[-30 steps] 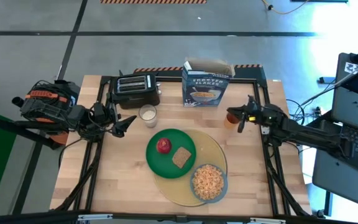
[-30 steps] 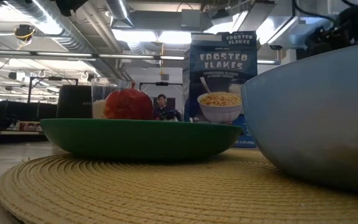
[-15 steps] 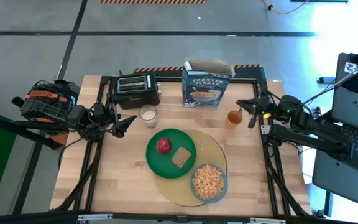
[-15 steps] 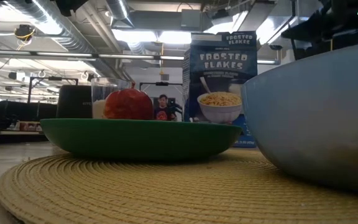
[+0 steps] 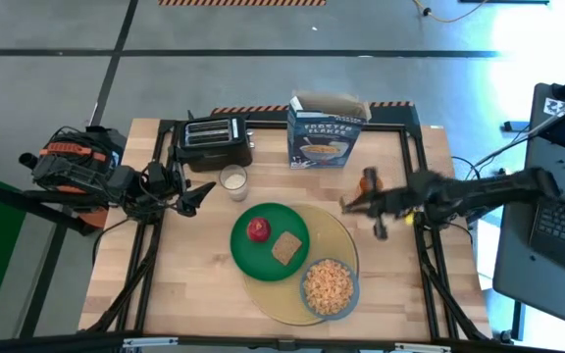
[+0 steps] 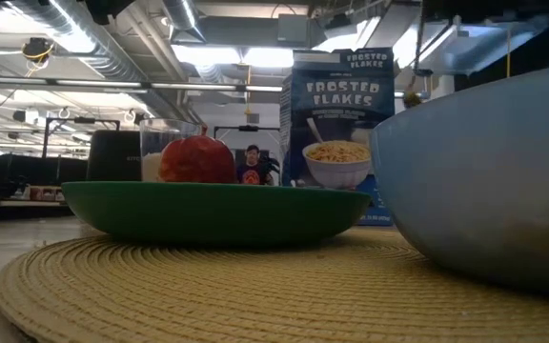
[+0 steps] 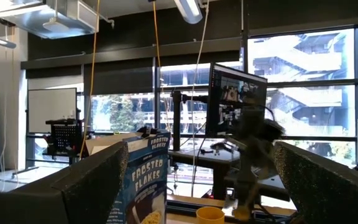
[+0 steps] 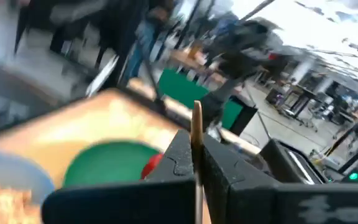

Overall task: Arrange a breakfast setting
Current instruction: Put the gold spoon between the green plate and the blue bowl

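Note:
A round yellow mat (image 5: 339, 240) lies at the table's middle. On it rest a green plate (image 5: 263, 263) with a red apple (image 5: 258, 229) and a toast slice (image 5: 284, 247), and a blue-grey bowl (image 5: 329, 286) filled with cereal. The blue cereal box (image 5: 324, 137), milk glass (image 5: 232, 180) and orange cup (image 5: 368, 180) stand behind the mat. My right gripper (image 5: 349, 204), blurred, hangs shut above the mat's far right rim, just in front of the cup. A thin golden strip (image 8: 196, 124) shows between its fingers. My left gripper (image 5: 202, 196) waits open at the left. My right gripper is shut, with a thin golden strip (image 8: 196, 143) standing up between its fingertips. This is a held utensil, not a gap between the fingers. It touches none of the other breakfast things.
A black toaster (image 5: 214, 140) stands at the far left, behind the milk glass. Black frame rails run along both table sides. In the low view the bowl (image 6: 484, 181) and plate (image 6: 208, 210) fill the foreground. A person stands in the room beyond.
My right gripper has drawn back from the orange cup toward the table's right edge. It has then risen and swung toward the table's middle, rolling as it went. It now hangs over the mat's far right rim. The cup has stayed in place.

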Robot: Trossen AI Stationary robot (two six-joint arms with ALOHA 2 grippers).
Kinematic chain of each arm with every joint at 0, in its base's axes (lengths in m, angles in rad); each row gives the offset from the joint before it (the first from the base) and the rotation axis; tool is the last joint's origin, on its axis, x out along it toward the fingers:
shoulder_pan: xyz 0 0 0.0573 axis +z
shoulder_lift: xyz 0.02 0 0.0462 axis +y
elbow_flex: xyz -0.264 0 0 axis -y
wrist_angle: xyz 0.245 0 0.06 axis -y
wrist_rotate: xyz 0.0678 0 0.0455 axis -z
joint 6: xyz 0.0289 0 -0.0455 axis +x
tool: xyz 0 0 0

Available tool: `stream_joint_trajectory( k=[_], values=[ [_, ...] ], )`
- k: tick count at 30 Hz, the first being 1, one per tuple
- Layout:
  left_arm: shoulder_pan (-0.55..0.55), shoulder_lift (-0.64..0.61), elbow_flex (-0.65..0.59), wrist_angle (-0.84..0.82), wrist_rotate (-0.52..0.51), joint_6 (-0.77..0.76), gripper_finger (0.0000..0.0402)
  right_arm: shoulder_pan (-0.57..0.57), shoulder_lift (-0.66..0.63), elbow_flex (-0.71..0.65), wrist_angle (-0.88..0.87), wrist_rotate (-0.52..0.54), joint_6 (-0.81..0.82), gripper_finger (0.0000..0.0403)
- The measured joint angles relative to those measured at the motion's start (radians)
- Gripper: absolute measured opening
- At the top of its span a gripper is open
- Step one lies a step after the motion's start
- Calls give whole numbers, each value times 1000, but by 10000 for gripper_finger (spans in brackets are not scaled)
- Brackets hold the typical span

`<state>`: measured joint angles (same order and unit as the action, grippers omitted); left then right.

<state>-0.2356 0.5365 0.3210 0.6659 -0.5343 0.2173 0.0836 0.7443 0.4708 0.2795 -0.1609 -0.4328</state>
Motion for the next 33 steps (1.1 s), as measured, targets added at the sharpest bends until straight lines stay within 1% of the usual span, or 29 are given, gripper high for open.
stream_joint_trajectory(
  k=[4,7,12,15,19,23,27,29,33],
  values=[
    [0,0,0,0,0,0,397,152,178,69,17,159,-136,1],
    [0,0,0,0,0,0,397,235,309,147,19,233,-195,1],
    [0,0,0,0,0,2,397,328,549,324,-40,294,-323,1],
    [0,0,0,4,0,3,397,353,685,446,-184,326,-393,1],
    [0,0,0,33,0,28,397,358,818,594,-335,310,-412,1],
    [9,0,0,58,0,63,397,372,874,675,-386,299,-419,1],
    [30,0,0,119,0,134,397,389,876,712,-384,300,-463,0],
    [43,-1,0,136,0,136,397,409,876,729,-386,325,-511,0],
    [48,0,0,129,1,110,397,471,887,755,-383,370,-671,0]
  ],
)
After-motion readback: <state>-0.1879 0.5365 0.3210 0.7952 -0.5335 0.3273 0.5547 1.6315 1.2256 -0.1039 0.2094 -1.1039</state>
